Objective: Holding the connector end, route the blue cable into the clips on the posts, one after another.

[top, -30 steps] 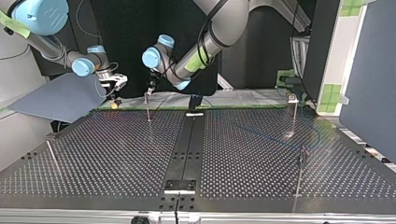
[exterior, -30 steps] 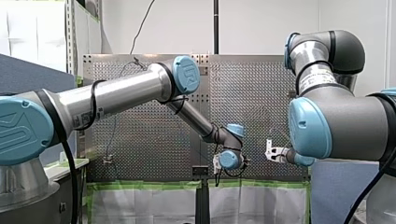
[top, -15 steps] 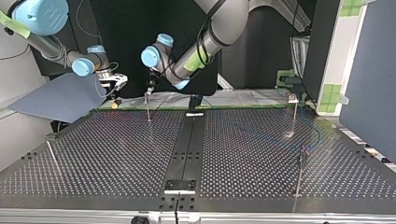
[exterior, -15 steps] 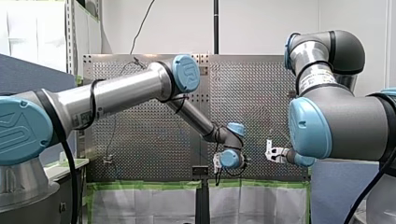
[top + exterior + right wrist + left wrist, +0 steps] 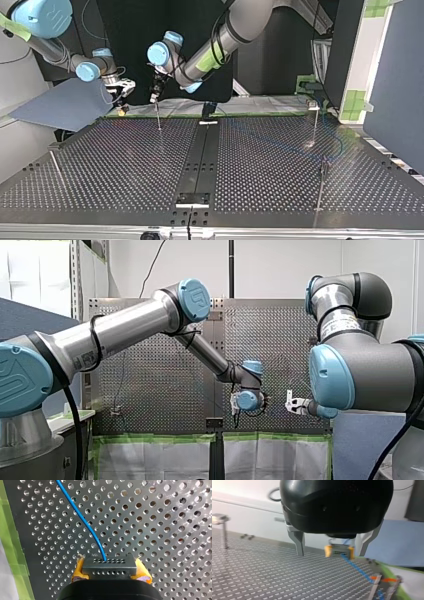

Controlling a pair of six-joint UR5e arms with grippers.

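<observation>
My right gripper (image 5: 109,573) is shut on the grey connector (image 5: 109,566), with a yellow pad on each side. The blue cable (image 5: 82,520) leaves the connector and runs off over the perforated table. In the left wrist view my left gripper (image 5: 330,554) hangs open, its metal fingers (image 5: 298,542) wide apart and holding nothing. The held connector (image 5: 339,550) shows beyond them, and its cable (image 5: 359,571) runs down to a clip post (image 5: 374,588). In the top view my left gripper (image 5: 156,94) is just above a thin post (image 5: 158,117), with my right gripper (image 5: 122,95) to its left.
More thin posts stand on the perforated table (image 5: 125,170): one at the top view's far right (image 5: 315,125), one nearer at the right (image 5: 321,187) and one at the left edge (image 5: 56,167). A black rail (image 5: 200,155) runs down the middle. Green tape lines the far edge.
My left arm has lifted: its gripper rose off the post top and drifted slightly toward the top view's left. My right gripper with the connector has stayed put.
</observation>
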